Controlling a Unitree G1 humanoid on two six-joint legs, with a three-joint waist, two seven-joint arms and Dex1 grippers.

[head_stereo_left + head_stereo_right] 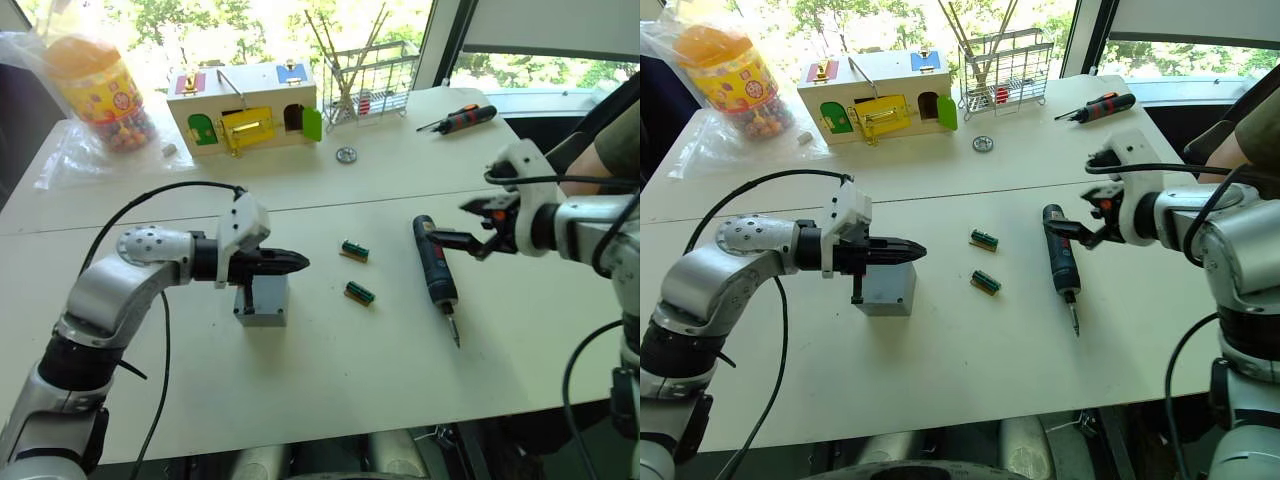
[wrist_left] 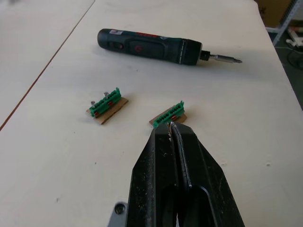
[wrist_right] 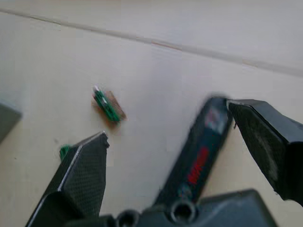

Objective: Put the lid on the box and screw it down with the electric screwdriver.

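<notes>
Your right gripper (image 1: 478, 232) hangs spread wide just over the screwdriver's (image 1: 436, 272) butt end, its bit pointing back toward you. Left gripper (image 1: 290, 262), pinched shut and seemingly empty, sits over the box (image 1: 262, 298), well off to the screwdriver's left.

The left gripper (image 1: 295, 263), fingers pressed together, hovers over the grey box (image 1: 265, 300), well above its top. At three o'clock from the box lie two green connector pieces (image 1: 355, 250), then the electric screwdriver (image 1: 436, 275), bit toward six o'clock. The right gripper (image 1: 468, 222), fingers spread, hangs beside the screwdriver's butt end.
</notes>
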